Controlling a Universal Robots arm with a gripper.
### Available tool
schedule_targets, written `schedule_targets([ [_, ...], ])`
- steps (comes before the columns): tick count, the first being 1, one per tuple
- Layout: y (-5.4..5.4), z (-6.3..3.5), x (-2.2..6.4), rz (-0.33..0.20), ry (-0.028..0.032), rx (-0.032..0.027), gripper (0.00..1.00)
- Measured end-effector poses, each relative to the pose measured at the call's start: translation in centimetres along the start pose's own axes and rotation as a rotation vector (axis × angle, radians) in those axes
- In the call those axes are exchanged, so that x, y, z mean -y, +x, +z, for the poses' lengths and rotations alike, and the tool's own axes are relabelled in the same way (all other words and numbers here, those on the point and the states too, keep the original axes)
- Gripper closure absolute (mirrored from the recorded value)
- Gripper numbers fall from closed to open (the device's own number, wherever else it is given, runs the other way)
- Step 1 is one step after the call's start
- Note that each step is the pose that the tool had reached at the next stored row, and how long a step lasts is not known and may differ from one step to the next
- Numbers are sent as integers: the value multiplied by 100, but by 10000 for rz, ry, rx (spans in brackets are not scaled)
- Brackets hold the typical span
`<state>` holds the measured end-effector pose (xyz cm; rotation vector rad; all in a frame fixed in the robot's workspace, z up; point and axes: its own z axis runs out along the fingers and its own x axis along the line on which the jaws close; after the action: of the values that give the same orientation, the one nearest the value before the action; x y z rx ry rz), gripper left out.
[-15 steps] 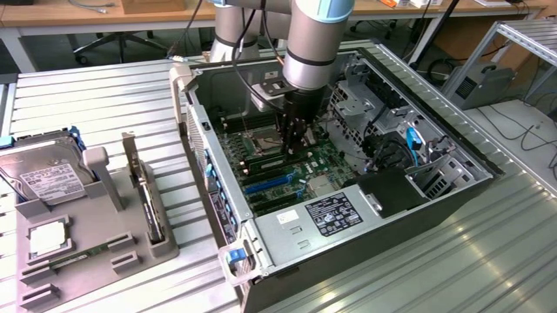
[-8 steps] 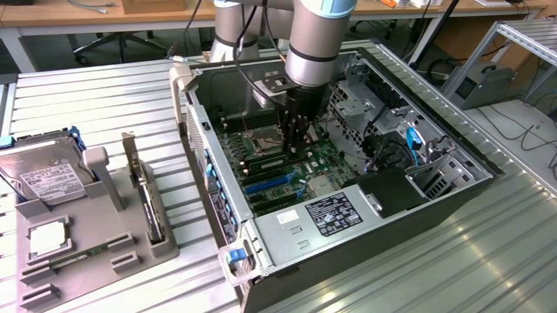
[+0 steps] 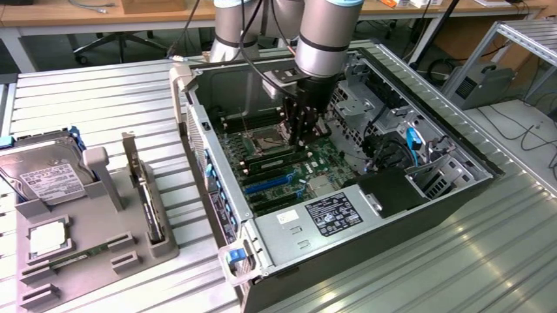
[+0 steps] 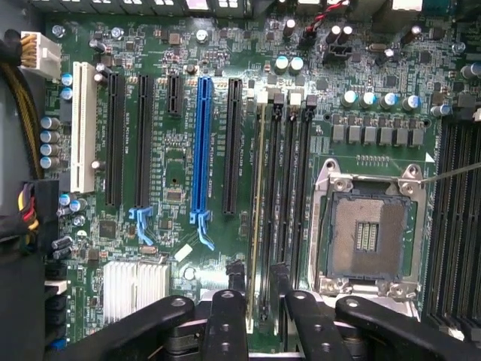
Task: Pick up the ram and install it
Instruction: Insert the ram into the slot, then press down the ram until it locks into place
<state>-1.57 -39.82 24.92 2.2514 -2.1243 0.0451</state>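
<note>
The ram (image 4: 259, 195) stands on edge in a memory slot of the motherboard (image 4: 176, 188), beside the empty CPU socket (image 4: 368, 233); I see its thin top edge running along the slot. My gripper (image 4: 257, 269) hangs just above one end of it. Its black fingers (image 4: 229, 301) stand apart on either side of the stick, with a small gap on each side, so it is open and holds nothing. In the exterior view the gripper (image 3: 302, 140) reaches straight down into the open computer case (image 3: 452, 189), over the memory slots (image 3: 271, 158).
Several black and blue expansion slots (image 4: 201, 143) lie beside the memory slots, with a silver heatsink (image 4: 135, 284) nearby. Outside the case, a grey tray (image 3: 96, 274) carries a hard drive (image 3: 48, 173), an upright dark card (image 3: 143, 189), a CPU (image 3: 48, 238) and a flat green stick (image 3: 87, 253).
</note>
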Motion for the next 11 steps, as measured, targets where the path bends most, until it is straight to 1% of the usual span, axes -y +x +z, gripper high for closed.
schedule_targets([
  [11, 0, -2, 4, 0, -2, 0, 72],
])
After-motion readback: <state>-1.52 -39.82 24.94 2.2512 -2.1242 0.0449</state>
